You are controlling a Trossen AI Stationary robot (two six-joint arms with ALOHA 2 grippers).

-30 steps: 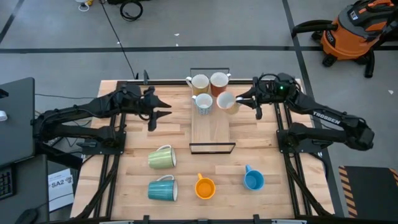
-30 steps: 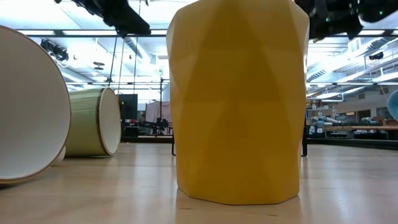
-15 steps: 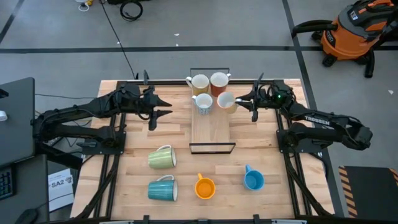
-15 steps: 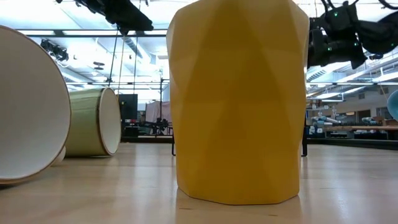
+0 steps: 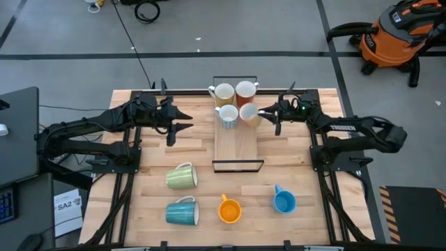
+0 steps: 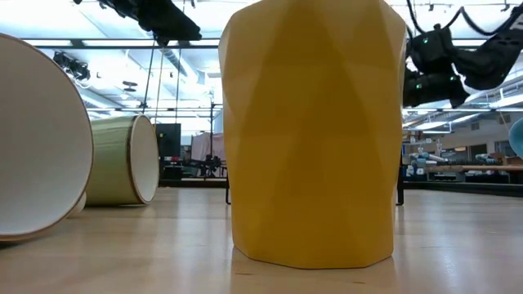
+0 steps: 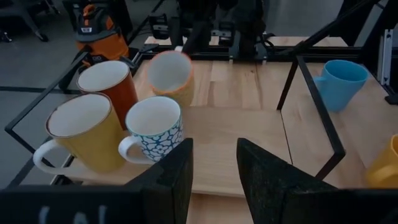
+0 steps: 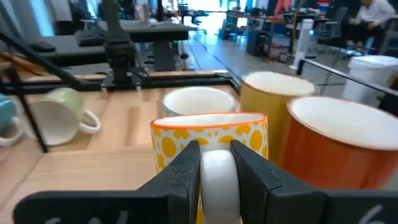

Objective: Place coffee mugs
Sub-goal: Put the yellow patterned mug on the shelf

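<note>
Yellow mug (image 7: pixel 87 134), red-orange mug (image 7: pixel 112 84), blue-flowered white mug (image 7: pixel 155 127), orange-dotted white mug (image 8: pixel 208 140), pale green mug (image 5: pixel 182 176), teal mug (image 5: pixel 182 212)

Looks like a robotics lab/workshop: concrete floor (image 5: pixel 279 28) w/ tape lines, orange shop vac (image 5: pixel 394 35) parked by the wooden table (image 5: pixel 300 223), rows of workbenches (image 8: pixel 143 31) & ceiling strip lights (image 6: pixel 106 57) beyond.

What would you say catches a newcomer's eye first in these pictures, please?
Probably the cluster of four mugs at the far end of the wooden tray, where the right tool grips the yellow-patterned mug by its handle. Nearer, the pale green mug and teal mug lie on their sides, beside the upright orange mug and blue mug.
</note>
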